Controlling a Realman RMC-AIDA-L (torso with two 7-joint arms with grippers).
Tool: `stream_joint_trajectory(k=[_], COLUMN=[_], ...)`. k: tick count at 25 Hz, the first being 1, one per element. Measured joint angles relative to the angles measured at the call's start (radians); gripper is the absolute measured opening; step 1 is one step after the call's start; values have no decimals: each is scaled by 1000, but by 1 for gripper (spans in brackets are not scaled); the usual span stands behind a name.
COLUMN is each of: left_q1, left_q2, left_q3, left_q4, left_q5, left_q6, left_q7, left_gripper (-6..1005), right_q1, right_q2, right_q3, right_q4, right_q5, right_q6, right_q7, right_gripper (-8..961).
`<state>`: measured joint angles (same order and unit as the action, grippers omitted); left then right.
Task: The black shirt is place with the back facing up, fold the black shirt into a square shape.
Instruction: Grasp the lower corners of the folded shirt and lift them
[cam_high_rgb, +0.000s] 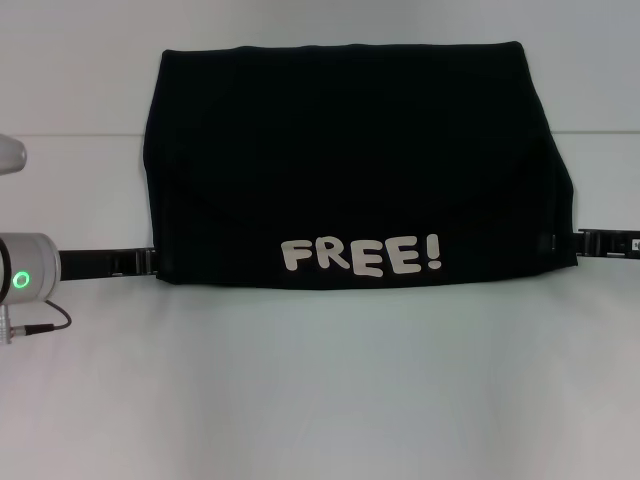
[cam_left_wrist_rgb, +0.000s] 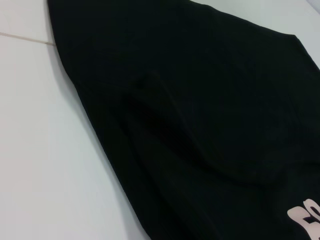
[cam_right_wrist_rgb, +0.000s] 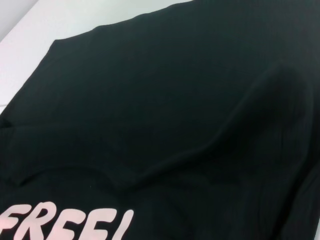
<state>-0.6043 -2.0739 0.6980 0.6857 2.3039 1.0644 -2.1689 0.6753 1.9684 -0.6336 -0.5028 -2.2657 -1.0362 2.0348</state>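
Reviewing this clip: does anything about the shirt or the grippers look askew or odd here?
Mostly tidy. The black shirt lies folded into a wide rectangle, not yet a square, with the FREE! lettering facing up. Its right side flares outward toward the near edge. The left gripper and right gripper reach in at the near corners.

The black shirt (cam_high_rgb: 350, 160) is plain black, with off-white "FREE!" lettering (cam_high_rgb: 361, 256) along its near edge. The tabletop (cam_high_rgb: 320, 400) beneath is a pale, unpatterned white-grey.

bright even light, soft faint shadows, no glare; wrist views slightly soft.
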Motion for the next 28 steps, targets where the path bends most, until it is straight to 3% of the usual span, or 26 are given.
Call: stream_joint_trajectory(k=[3, 13, 19, 28], left_q1=[0, 0, 13, 57], left_q2=[0, 0, 6, 22], left_q3=[0, 0, -15, -70], left_q4=[0, 0, 30, 99], left_q5=[0, 0, 0, 1], left_q6=[0, 4, 62, 265], left_q7=[0, 6, -1, 4], left_gripper=[0, 0, 1, 1], right_q1=[-4, -16, -47, -131], right_q2=[0, 3, -13, -28], right_q3=[0, 9, 15, 85], right_q4=[0, -4, -13, -64], right_q5=[0, 2, 29, 68], right_q6=[2, 3, -39, -233], right_q7=[0, -7, -27, -113], right_gripper=[308, 124, 10, 10])
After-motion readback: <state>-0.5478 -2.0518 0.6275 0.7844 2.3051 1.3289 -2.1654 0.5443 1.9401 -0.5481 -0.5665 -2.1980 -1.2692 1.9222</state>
